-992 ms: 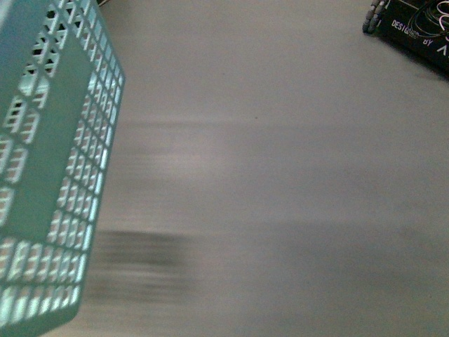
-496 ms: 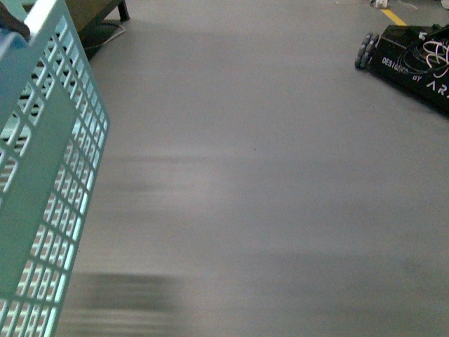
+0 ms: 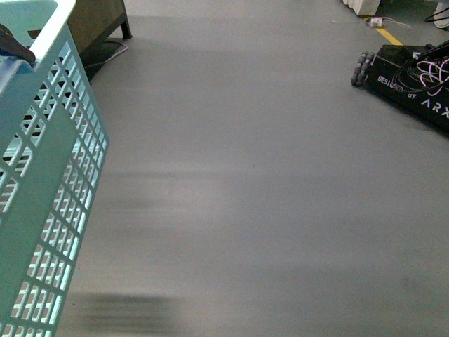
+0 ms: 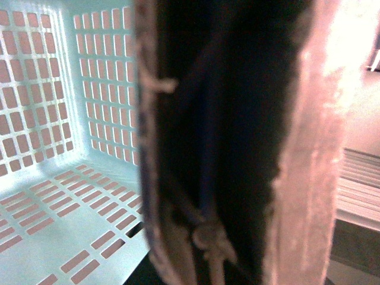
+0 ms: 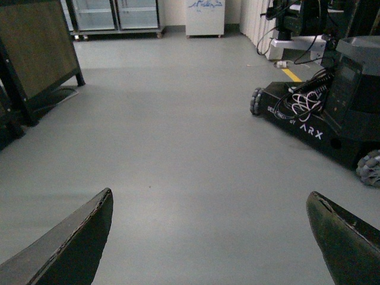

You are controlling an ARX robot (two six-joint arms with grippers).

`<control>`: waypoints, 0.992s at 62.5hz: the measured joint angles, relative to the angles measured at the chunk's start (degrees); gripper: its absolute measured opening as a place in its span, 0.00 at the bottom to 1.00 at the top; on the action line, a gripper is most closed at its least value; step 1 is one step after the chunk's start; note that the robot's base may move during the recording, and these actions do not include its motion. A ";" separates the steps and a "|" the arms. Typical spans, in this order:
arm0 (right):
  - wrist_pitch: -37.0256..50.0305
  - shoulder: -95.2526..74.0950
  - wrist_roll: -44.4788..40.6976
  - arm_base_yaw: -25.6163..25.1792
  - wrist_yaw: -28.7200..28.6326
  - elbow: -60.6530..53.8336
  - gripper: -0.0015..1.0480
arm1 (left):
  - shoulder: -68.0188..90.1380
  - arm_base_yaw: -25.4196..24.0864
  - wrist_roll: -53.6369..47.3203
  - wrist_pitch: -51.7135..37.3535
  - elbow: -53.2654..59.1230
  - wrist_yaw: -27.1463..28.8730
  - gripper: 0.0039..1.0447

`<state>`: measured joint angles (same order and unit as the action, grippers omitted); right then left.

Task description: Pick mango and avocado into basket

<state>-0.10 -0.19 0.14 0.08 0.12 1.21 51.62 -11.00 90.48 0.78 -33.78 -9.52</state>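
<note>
Grey floor (image 3: 266, 182) across nearly the whole front view, streaked with blur toward the near edge. At the left edge of that view, the light teal basket (image 3: 42, 182), slotted side wall turned to the camera, pale rim along the top. From the left wrist, a look inside it: slotted walls and slotted bottom, washed pinkish by the light. Far right and further off, a black wheeled robot base (image 3: 414, 88) lettered ARX, looped cables on top, grey wheels (image 3: 362, 68) at its near corner, well apart from the basket. Beyond the basket, a dark piece of furniture (image 3: 98, 21) on black legs. In the right wrist view, glass-doored fridges (image 5: 113, 15) and a white cabinet (image 5: 205, 18) along the back wall. Close against the left wrist camera, the basket's dark handle (image 4: 237, 130), badly blurred, pale ties knotted round it. Left claw clenched on the basket. Right claw (image 5: 209, 208) released, dark fingertips (image 5: 77, 243) spread wide, only floor between. Near the black base, a short yellow line (image 3: 388, 35) on the floor.
</note>
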 joint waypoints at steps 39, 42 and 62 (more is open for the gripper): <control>0.00 0.02 0.02 0.00 0.00 0.00 0.92 | -0.02 0.00 0.00 -0.02 -0.02 0.00 0.13; 0.00 0.02 0.02 0.00 0.00 0.00 0.92 | 0.00 0.00 0.00 0.00 -0.02 -0.02 0.13; 0.00 0.02 0.00 0.00 0.00 0.00 0.92 | 0.00 0.00 0.00 -0.02 -0.02 -0.02 0.13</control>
<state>-0.10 -0.16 0.14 0.08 0.12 1.21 51.62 -11.00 90.48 0.75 -33.80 -9.54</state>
